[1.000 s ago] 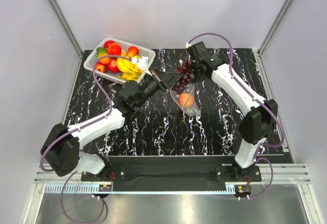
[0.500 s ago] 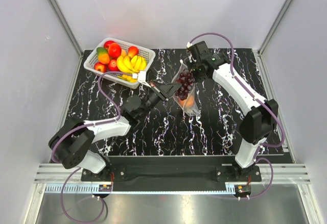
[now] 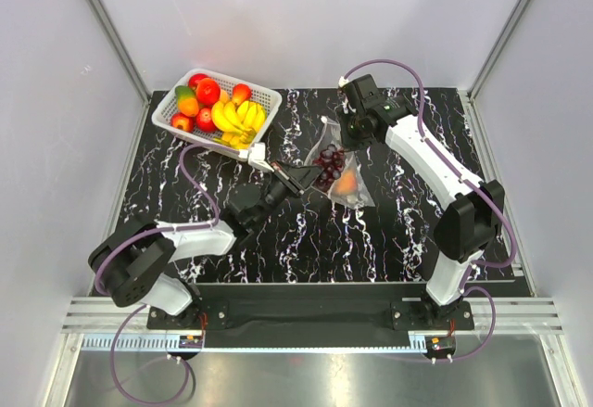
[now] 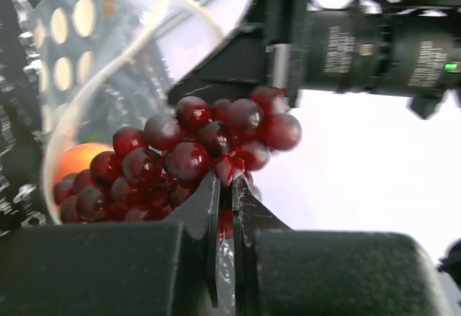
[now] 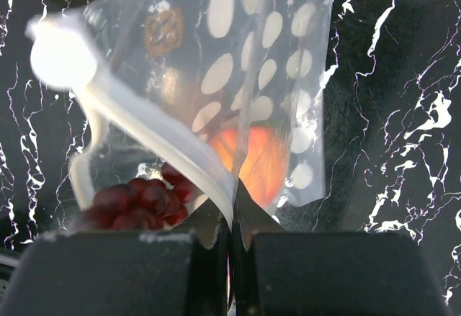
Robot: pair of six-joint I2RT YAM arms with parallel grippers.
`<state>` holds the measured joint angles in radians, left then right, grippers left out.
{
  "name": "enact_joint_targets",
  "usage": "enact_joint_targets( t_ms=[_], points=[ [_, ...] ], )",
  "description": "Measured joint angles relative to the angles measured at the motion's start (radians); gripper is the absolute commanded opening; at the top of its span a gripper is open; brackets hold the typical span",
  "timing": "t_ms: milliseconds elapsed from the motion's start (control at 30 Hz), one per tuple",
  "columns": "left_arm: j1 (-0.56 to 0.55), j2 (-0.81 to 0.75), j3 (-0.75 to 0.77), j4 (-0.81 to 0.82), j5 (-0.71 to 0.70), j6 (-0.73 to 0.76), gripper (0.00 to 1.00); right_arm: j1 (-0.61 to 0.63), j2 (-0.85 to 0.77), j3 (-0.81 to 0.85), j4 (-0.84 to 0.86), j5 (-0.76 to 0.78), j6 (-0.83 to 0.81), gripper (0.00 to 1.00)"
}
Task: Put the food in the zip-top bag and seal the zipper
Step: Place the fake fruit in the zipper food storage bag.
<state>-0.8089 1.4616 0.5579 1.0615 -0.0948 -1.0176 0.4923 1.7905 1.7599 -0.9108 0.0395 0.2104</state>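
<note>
Black marbled table (image 3: 408, 212), dotted zip-top bag (image 3: 358, 194) at its middle.
Right gripper (image 5: 230, 211) clenched on the bag's mouth edge; left gripper (image 4: 227, 186) pinching the grape bunch (image 4: 194, 154) at that mouth; orange fruit (image 5: 256, 158) already inside.

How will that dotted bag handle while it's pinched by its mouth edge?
Probably floppy: the zip-top bag bends and creases where the right claw pinches it. Likely bottom-heavy, with the peach inside. The film looks glossy, perhaps slippery.
</note>
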Motion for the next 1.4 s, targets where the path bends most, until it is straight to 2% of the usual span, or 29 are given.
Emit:
enact_joint_targets(
  t_ms=[133, 367, 600, 800, 933, 967, 1000, 1100, 1133, 1233, 1400],
  points=[
    [-0.001, -0.007, -0.018, -0.052, -0.047, 0.004, 0.02, 0.000, 0.000, 0.000, -0.001, -0.006, 0.000, 0.00],
    [-0.002, -0.062, 0.033, -0.261, -0.107, 0.061, 0.06, 0.000, -0.004, -0.011, 0.000, -0.017, -0.003, 0.00],
    [-0.009, -0.024, 0.215, -0.458, -0.084, 0.121, 0.08, 0.000, -0.018, -0.016, 0.000, -0.061, -0.006, 0.00],
    [-0.010, 0.005, 0.329, -0.650, -0.111, 0.185, 0.18, 0.000, -0.038, -0.018, 0.000, -0.080, -0.009, 0.00],
    [-0.010, 0.103, 0.505, -0.833, -0.122, 0.262, 0.19, 0.002, -0.044, -0.021, 0.000, -0.085, -0.013, 0.00],
    [-0.010, 0.135, 0.554, -0.866, -0.119, 0.279, 0.21, 0.002, -0.044, -0.021, -0.001, -0.085, -0.014, 0.00],
    [-0.010, 0.161, 0.590, -0.892, -0.116, 0.292, 0.38, 0.002, -0.044, -0.021, -0.002, -0.084, -0.014, 0.00],
    [-0.009, 0.206, 0.645, -0.955, -0.101, 0.335, 0.60, 0.002, -0.044, -0.021, -0.010, -0.069, -0.021, 0.00],
    [-0.008, 0.210, 0.647, -0.972, -0.092, 0.347, 0.71, 0.002, -0.044, -0.021, -0.014, -0.065, -0.021, 0.00],
    [-0.009, 0.211, 0.648, -1.017, -0.079, 0.372, 0.79, 0.004, -0.044, -0.021, -0.017, -0.058, -0.023, 0.00],
    [-0.011, 0.177, 0.642, -1.050, -0.078, 0.405, 0.82, 0.005, -0.045, -0.024, -0.018, -0.056, -0.023, 0.00]
  ],
)
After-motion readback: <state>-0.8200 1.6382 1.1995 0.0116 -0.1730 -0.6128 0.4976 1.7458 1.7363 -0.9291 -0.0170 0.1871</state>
